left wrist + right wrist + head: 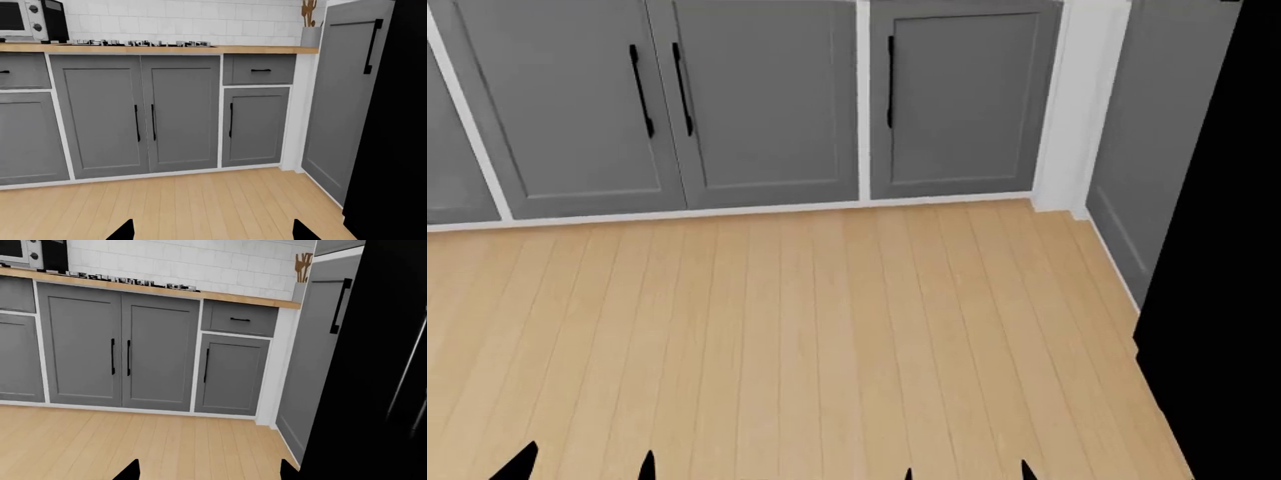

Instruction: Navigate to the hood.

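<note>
The hood is out of view in every frame. A cooktop [140, 43] sits on the wooden counter [267, 49] above grey double cabinet doors [143, 117], and the white tiled wall rises behind it. The right wrist view shows the same cooktop [127, 281]. My left gripper [210, 232] is open above the wooden floor, with only its dark fingertips showing. My right gripper [208, 471] is open too, with nothing in it. In the head view, both grippers' tips, left [583, 468] and right [968, 474], peek in at the lower edge.
A black fridge [393, 150] stands close on the right beside a tall grey panel [347, 100]. A microwave [30, 20] sits on the counter at the left, and a utensil holder [310, 35] at its right end. Light wood floor [801, 330] stretches to the cabinets.
</note>
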